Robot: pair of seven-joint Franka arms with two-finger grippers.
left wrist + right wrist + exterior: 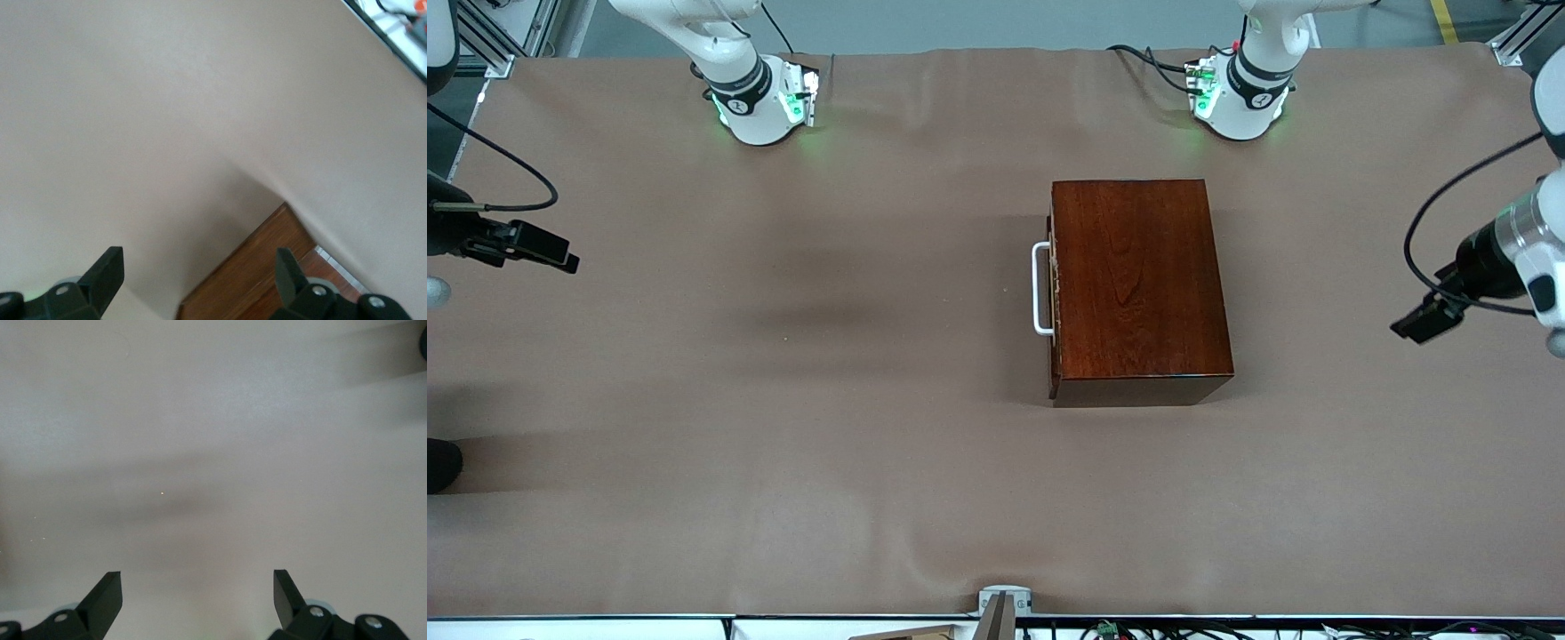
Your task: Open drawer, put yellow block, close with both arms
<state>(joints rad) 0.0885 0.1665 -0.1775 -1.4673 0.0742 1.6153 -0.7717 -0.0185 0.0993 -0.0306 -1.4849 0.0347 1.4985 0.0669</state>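
Observation:
The mahogany cabinet (pixel 1138 284) stands on the brown table, toward the left arm's end. Its drawer (pixel 1054 293) is pushed in, and the white bar handle (pixel 1040 289) faces the right arm's end. No yellow block shows in any view. My left gripper (pixel 1418 324) is open and empty, held up at the left arm's end of the table. In the left wrist view its fingers (pixel 107 273) frame a corner of the cabinet (pixel 247 280). My right gripper (pixel 560 258) is open and empty at the right arm's end. Its wrist view shows only the gripper (pixel 197 593) over bare cloth and the edge of a dark object.
The two green-lit arm bases (pixel 760 102) (pixel 1240 98) stand along the table edge farthest from the front camera. A small grey bracket (pixel 1003 603) sits at the table edge nearest that camera. A dark object (pixel 440 462) pokes in at the right arm's end.

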